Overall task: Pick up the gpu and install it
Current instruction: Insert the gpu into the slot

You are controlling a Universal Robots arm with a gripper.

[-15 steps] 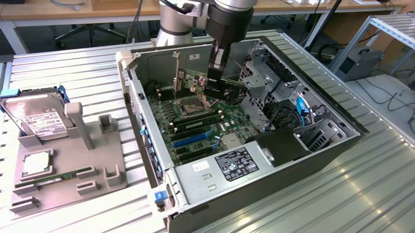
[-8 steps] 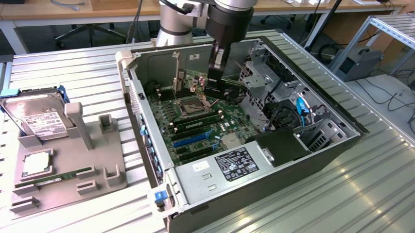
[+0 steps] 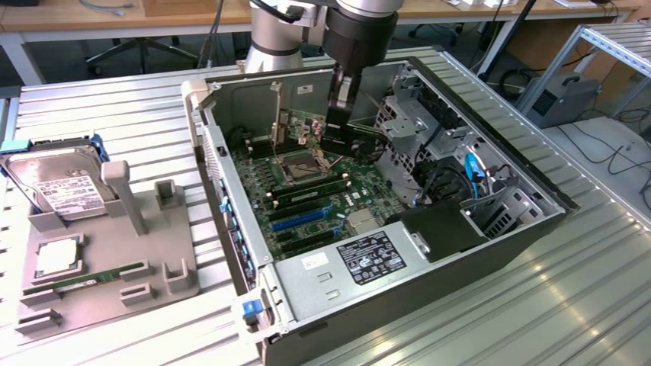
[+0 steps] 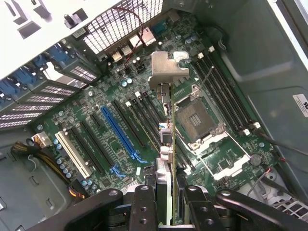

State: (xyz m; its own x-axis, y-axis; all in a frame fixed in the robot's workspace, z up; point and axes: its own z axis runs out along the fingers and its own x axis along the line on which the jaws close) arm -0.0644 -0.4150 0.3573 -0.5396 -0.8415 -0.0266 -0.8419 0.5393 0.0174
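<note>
Closest to the wrist camera, the black gripper point(image 4: 167, 195) pinches the gpu point(image 4: 166, 132) between its two fingers point(image 4: 144, 202), which press against the card's flat faces. Seen edge-on, the gpu is a thin dark slab running away from the fingers and ending in a silvery metal bracket point(image 4: 166, 67). It hangs over the green motherboard point(image 4: 96, 106), above the black slots between a long blue slot point(image 4: 120, 132) and the square processor socket point(image 4: 197, 118) (whether its lower edge touches a slot cannot be told).

From the exterior view, the robot arm point(image 3: 356, 30) reaches down into an open computer case point(image 3: 305, 286) lying on a slatted metal table point(image 3: 102, 114). The gripper point(image 3: 339, 107) holds the gpu point(image 3: 344, 137) upright inside the case, over the far part of the motherboard and near the processor socket point(image 3: 305, 162). Well apart, at the exterior view's left, a grey fixture point(image 3: 152, 263) on the table carries a hard drive point(image 3: 61, 187) and a slim green RAM stick point(image 3: 87, 278).
</note>
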